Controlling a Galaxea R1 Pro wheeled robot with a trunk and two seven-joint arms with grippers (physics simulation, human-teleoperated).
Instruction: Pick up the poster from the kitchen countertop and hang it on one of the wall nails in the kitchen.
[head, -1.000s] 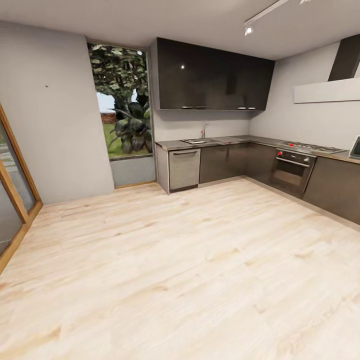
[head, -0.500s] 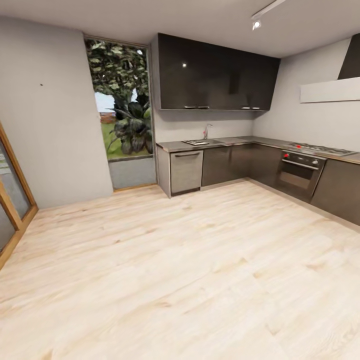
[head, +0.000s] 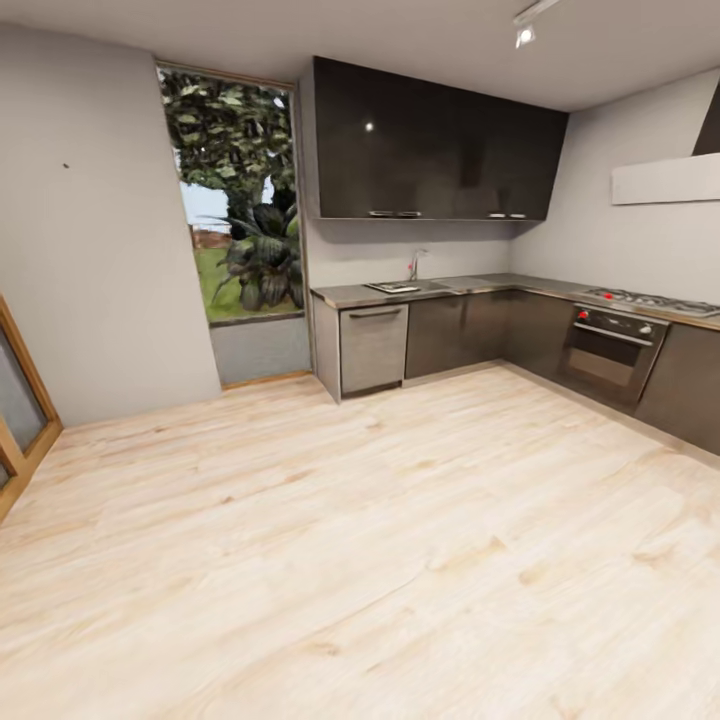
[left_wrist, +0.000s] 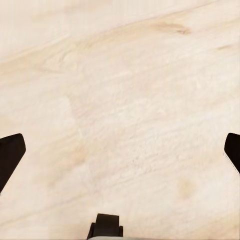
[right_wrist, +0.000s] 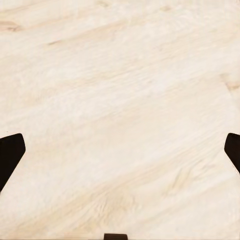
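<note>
The poster is out of view. In the head view the grey kitchen countertop runs along the far wall and turns down the right side, with a sink and chrome tap at its left end. A wall nail is a dark speck high on the grey wall at the left. My left gripper is open over bare wooden floor, its dark fingertips at the frame's edges. My right gripper is open over the floor too, holding nothing.
Pale wooden floor stretches from me to the cabinets. A dishwasher and an oven sit under the counter, with dark wall cabinets above. A tall window stands beside the nail wall, and a wooden door frame is at the far left.
The camera has moved forward towards the kitchen; the cabinets look larger and the right end of the counter has slid out of view. Both grippers' earlier state is not shown.
</note>
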